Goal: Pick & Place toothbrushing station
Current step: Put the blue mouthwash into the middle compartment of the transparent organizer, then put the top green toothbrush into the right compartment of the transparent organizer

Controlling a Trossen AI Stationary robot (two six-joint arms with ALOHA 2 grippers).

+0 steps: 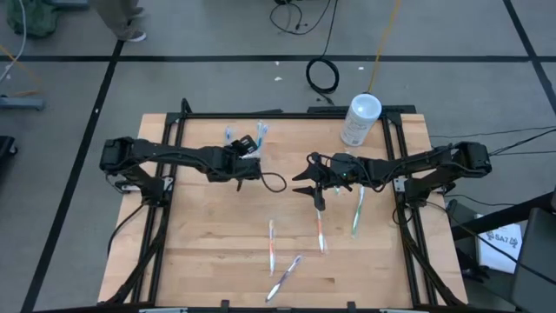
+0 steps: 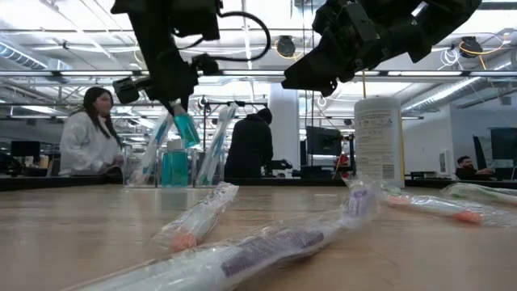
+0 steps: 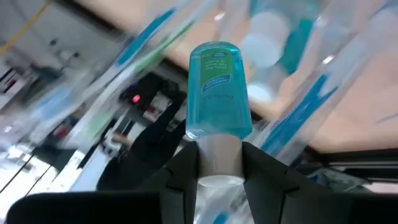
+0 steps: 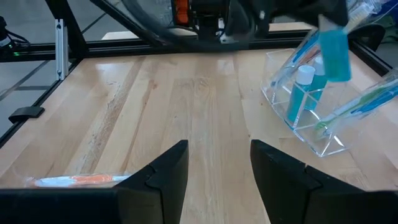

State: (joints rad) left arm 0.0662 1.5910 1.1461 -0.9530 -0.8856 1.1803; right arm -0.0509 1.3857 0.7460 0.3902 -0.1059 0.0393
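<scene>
With left gripper clamped on small blue bottle by its white cap just above clear cup, risk of bottle slipping, snagging toothbrushes inside, or tipping cup.

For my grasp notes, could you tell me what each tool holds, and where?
The left tool grips a small blue-green bottle by its white cap end. The right tool holds nothing.

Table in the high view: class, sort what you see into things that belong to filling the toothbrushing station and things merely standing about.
Part of the job:
- small clear plastic cup
- small blue-green bottle with white cap, held in the left gripper
- wrapped toothbrushes on the wooden table

Merely about:
- tall white cylindrical canister
- black cable coil on the floor
</scene>
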